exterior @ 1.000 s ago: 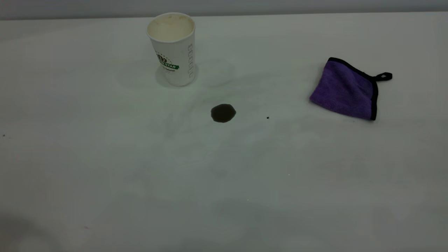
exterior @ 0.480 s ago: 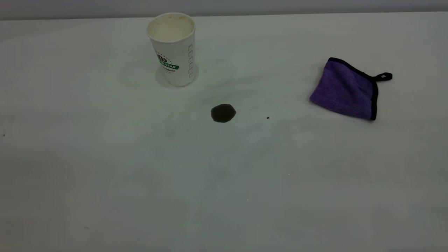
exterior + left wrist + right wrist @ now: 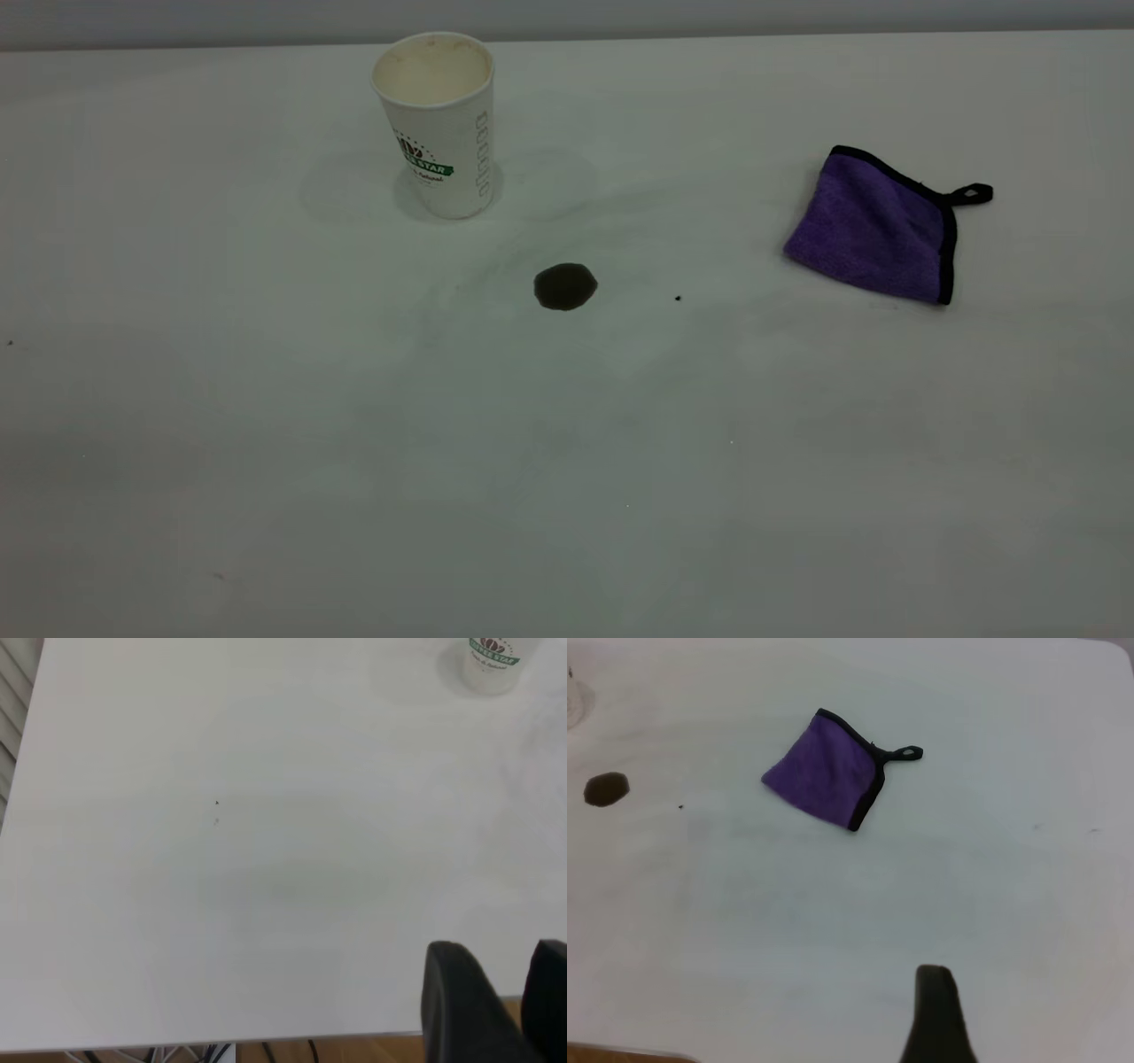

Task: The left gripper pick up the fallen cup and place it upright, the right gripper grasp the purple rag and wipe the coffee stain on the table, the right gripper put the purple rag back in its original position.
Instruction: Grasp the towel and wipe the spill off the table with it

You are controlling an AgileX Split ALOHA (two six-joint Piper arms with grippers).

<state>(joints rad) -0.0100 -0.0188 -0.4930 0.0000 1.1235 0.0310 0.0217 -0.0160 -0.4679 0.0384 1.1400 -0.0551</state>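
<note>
The cup [image 3: 436, 120] stands upright far off from the left gripper [image 3: 500, 997], whose fingers sit parted and empty; the right gripper's state I cannot tell.

The cup [image 3: 436, 120] carries a green banner with the white word "STAR"; the smaller print is unreadable.

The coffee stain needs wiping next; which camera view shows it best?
The exterior view: the coffee stain lies whole near its centre. The right wrist view shows it small at the frame edge; the left wrist view misses it.
</note>
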